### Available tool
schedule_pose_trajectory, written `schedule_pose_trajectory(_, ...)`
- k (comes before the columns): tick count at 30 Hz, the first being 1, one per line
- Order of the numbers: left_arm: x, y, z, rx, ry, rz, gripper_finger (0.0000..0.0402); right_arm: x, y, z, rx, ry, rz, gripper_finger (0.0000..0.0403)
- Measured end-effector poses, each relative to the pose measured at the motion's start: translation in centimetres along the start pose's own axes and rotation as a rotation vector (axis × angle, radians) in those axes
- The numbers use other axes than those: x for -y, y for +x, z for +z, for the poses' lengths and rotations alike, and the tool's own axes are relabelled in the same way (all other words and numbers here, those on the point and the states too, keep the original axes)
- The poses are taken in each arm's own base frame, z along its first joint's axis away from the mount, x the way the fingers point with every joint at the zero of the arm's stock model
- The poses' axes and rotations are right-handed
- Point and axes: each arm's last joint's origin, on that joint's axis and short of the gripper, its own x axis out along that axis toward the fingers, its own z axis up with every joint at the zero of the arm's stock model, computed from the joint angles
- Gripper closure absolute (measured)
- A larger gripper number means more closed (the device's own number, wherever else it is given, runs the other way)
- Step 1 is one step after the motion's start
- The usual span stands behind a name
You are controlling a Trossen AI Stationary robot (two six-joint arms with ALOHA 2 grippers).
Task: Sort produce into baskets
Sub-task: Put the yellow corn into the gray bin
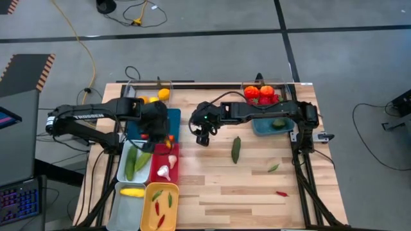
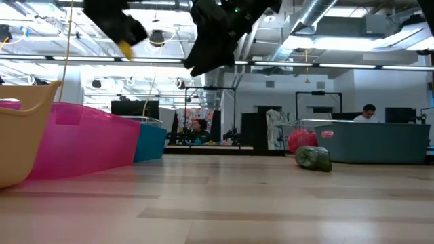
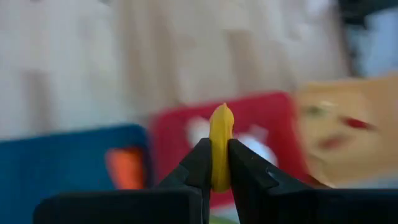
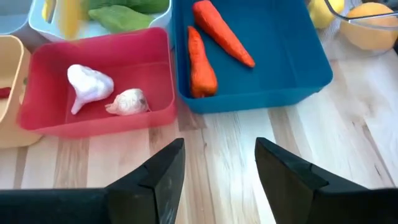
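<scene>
My left gripper [image 1: 156, 131] hangs over the dark blue basket [image 1: 173, 119] and the red basket [image 1: 173, 168], shut on a small yellow piece of produce [image 3: 221, 146]. It also shows in the low view [image 2: 126, 49]. My right gripper [image 1: 204, 136] is open and empty above bare table, just right of the blue basket, which holds two carrots [image 4: 202, 62]. The red basket holds two garlic bulbs [image 4: 90, 84]. A green cucumber [image 1: 236, 149], a green chilli [image 1: 273, 168] and a red chilli [image 1: 281, 193] lie loose on the table. My left gripper pinches the yellow piece between its two fingers [image 3: 198, 163]. Its pointed end [image 3: 222, 115] sticks out beyond the fingertips. The piece is lifted clear above the baskets.
A white basket of cucumbers [image 1: 131, 160], a pale basket with a yellow squash [image 1: 131, 191] and a yellow basket of chillies [image 1: 160, 205] stand at the near left. A clear basket of citrus [image 1: 151, 96] stands far left; a clear one of tomatoes [image 1: 260, 95] and a teal one [image 1: 276, 123] far right.
</scene>
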Motion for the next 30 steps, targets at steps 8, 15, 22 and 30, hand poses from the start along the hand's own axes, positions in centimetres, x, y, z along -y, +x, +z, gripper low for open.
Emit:
schedule_pose_trajectory(8,3.8,-0.1,-1.7,-0.26,-0.275,-0.258,0.037,0.0,0.2,-0.4,-0.04,0.0,-0.003,0.018)
schedule_pose_trajectory(15,7.0,1.4,-2.8,-0.43,-0.456,-0.276,0.037,0.1,0.2,-0.9,-0.087,0.0,-0.006,0.018)
schedule_pose_trajectory(22,9.8,3.4,-5.2,-0.619,-0.579,-0.204,0.037,0.1,0.2,-1.4,-0.136,0.014,-0.01,0.018)
schedule_pose_trajectory(30,11.3,5.0,-6.5,-0.702,-0.684,-0.2,0.0363,0.1,0.2,-1.5,-0.147,0.015,-0.01,0.018)
